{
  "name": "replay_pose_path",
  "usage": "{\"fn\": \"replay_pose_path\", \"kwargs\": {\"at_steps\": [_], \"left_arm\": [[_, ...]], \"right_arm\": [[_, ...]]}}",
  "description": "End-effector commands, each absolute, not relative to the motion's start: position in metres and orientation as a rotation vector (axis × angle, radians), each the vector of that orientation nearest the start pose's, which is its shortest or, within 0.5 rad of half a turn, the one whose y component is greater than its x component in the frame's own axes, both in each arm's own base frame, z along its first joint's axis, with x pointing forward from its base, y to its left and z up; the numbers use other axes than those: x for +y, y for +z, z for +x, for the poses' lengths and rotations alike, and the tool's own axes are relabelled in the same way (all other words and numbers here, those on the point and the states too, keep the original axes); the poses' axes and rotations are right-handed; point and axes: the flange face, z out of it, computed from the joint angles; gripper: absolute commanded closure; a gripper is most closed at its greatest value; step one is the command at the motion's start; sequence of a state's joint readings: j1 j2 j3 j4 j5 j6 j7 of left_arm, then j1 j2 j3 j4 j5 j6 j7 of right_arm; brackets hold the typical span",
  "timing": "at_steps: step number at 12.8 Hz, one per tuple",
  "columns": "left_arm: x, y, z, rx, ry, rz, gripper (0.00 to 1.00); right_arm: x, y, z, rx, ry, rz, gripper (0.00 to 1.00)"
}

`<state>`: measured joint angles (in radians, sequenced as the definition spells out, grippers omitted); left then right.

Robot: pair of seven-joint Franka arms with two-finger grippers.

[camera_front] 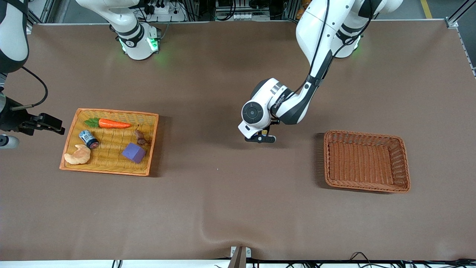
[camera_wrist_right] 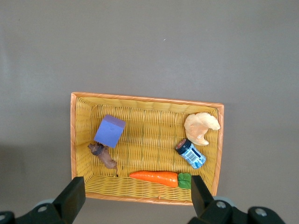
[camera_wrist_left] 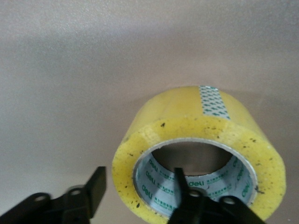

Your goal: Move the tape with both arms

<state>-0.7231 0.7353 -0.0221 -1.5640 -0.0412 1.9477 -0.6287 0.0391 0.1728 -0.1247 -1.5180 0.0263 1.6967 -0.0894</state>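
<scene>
The tape (camera_wrist_left: pixel 187 116), a yellow roll with a grey-white printed core, lies on the brown table near its middle. In the front view the left hand hides nearly all of it. My left gripper (camera_wrist_left: pixel 139 177) is low over the roll with its fingers apart. One finger (camera_wrist_left: pixel 97 184) is outside the ring and the other is inside the core, astride the ring's wall with a gap showing. The gripper also shows in the front view (camera_front: pixel 260 139). My right gripper (camera_front: pixel 55 124) hangs open and empty at the edge of the yellow tray (camera_front: pixel 111 170), at the right arm's end; its fingers (camera_wrist_right: pixel 74 198) stand wide apart.
The yellow tray (camera_wrist_right: pixel 145 192) holds a carrot (camera_front: pixel 113 123), a small blue-white can (camera_front: pixel 89 139), a croissant (camera_front: pixel 78 155), a purple cube (camera_front: pixel 134 152) and a small brown thing (camera_front: pixel 140 137). An empty brown wicker basket (camera_front: pixel 366 186) stands toward the left arm's end.
</scene>
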Motion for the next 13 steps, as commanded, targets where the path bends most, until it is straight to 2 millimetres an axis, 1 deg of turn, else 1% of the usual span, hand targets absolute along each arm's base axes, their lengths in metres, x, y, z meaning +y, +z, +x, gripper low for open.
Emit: {"fn": "replay_pose_path", "kwargs": {"at_steps": [1, 2, 3, 4, 5, 6, 7, 8, 9, 10, 11, 12, 13], "left_arm": [[-0.449, 0.193, 0.490, 0.129, 0.412, -2.923, 1.00], [-0.447, 0.197, 0.493, 0.121, 0.406, -2.929, 1.00], [-0.439, 0.209, 0.503, 0.096, 0.392, -2.943, 1.00], [-0.432, 0.224, 0.511, 0.072, 0.378, -2.960, 1.00], [-0.428, 0.242, 0.517, 0.056, 0.358, -2.982, 1.00], [-0.420, 0.262, 0.525, 0.022, 0.342, -2.997, 1.00], [-0.412, 0.280, 0.531, -0.043, 0.328, -3.003, 1.00], [-0.385, 0.300, 0.551, -0.142, 0.308, -3.024, 1.00], [-0.346, 0.321, 0.579, -0.254, 0.285, -3.054, 1.00], [-0.318, 0.338, 0.597, -0.340, 0.267, -3.077, 1.00], [-0.285, 0.343, 0.615, -0.422, 0.258, -3.079, 1.00], [-0.239, 0.343, 0.634, -0.509, 0.257, -3.073, 1.00], [-0.202, 0.342, 0.648, -0.560, 0.260, -3.073, 1.00]], "right_arm": [[-0.059, 0.585, 0.599, 0.019, -0.016, -3.127, 0.00], [-0.060, 0.589, 0.596, 0.018, -0.016, -3.126, 0.00], [-0.059, 0.592, 0.595, 0.013, -0.021, -3.126, 0.00], [-0.058, 0.592, 0.593, 0.011, -0.005, -3.123, 0.00], [-0.056, 0.591, 0.593, 0.004, 0.007, -3.122, 0.00], [-0.053, 0.589, 0.592, -0.015, 0.031, -3.120, 0.00], [-0.051, 0.588, 0.592, -0.032, 0.038, -3.119, 0.00], [-0.047, 0.590, 0.592, -0.045, 0.031, -3.128, 0.00], [-0.052, 0.595, 0.591, -0.033, 0.014, -3.130, 0.00], [-0.057, 0.603, 0.590, -0.017, -0.014, -3.122, 0.00], [-0.058, 0.604, 0.590, -0.017, -0.018, -3.130, 0.00], [-0.059, 0.604, 0.590, -0.012, -0.020, -3.132, 0.00], [-0.063, 0.604, 0.590, 0.003, -0.027, -3.122, 0.00]]}}
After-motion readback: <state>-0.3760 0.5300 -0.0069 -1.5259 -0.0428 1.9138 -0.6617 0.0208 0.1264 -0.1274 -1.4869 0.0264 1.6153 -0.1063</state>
